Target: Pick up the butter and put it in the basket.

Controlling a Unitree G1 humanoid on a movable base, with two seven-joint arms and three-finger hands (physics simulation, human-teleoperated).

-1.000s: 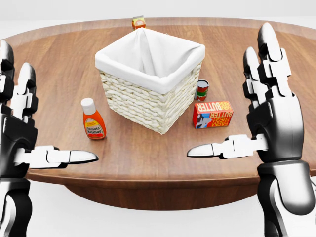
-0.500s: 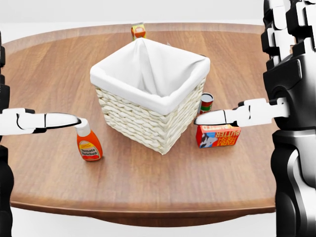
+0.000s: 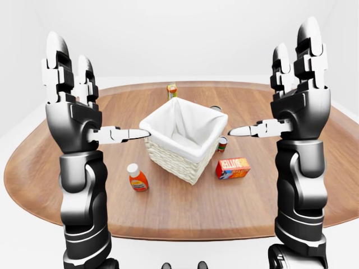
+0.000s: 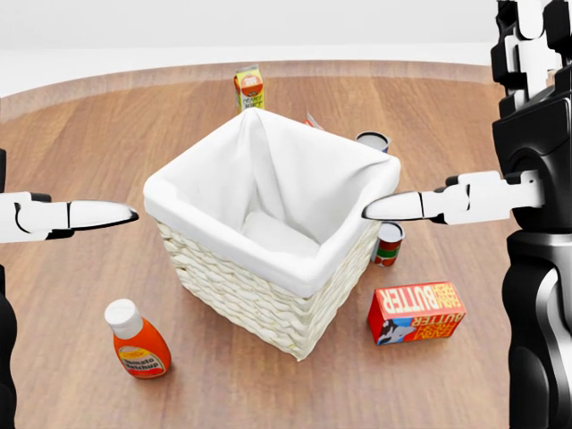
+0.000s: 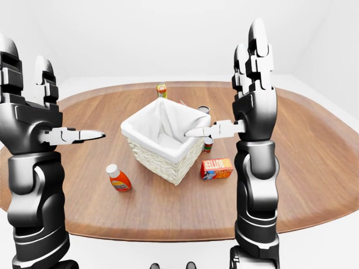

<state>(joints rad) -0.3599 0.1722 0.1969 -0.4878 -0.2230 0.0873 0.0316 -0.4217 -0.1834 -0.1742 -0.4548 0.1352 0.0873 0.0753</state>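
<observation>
Basket (image 4: 268,295) hides part of the can (image 4: 388,245)

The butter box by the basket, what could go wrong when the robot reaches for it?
The red rectangular butter box lies flat beside the white-lined wicker basket, near a small red can. The raised, open right hand coming down might knock the can or shove the basket. A flat box may slip from three fingers.

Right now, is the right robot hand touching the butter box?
Apart. In the left-eye view the right robot hand is raised with open fingers, while the butter box lies on the table, bare wood showing around it.
</observation>
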